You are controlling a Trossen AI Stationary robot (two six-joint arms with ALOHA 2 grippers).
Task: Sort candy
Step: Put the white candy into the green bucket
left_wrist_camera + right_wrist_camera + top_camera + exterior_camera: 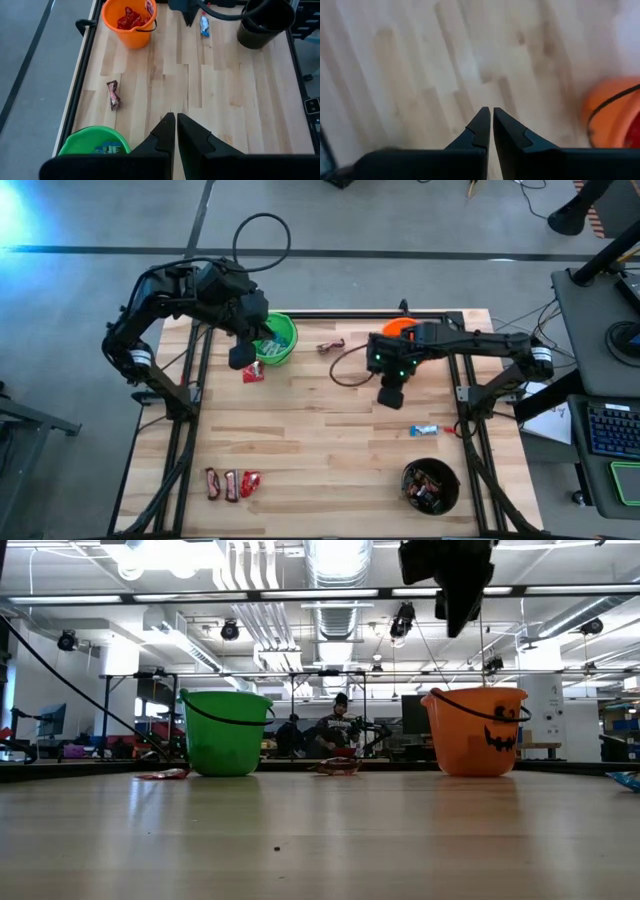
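Pale wooden planks are making up your worktop (320,430), with a green bucket (277,338) and an orange bucket (400,327) sitting along its far edge and a black bucket (431,486) at the near right corner. Your left tool (238,358) is hanging beside the green bucket, fingers together, gripping nothing; a red candy packet (254,372) is lying just beside it. Your right tool (390,395) is hovering mid-worktop, fingers also together and empty, with a light-blue bar (424,430) lying near it toward the right edge. No writing is reading clearly on any wrapper.
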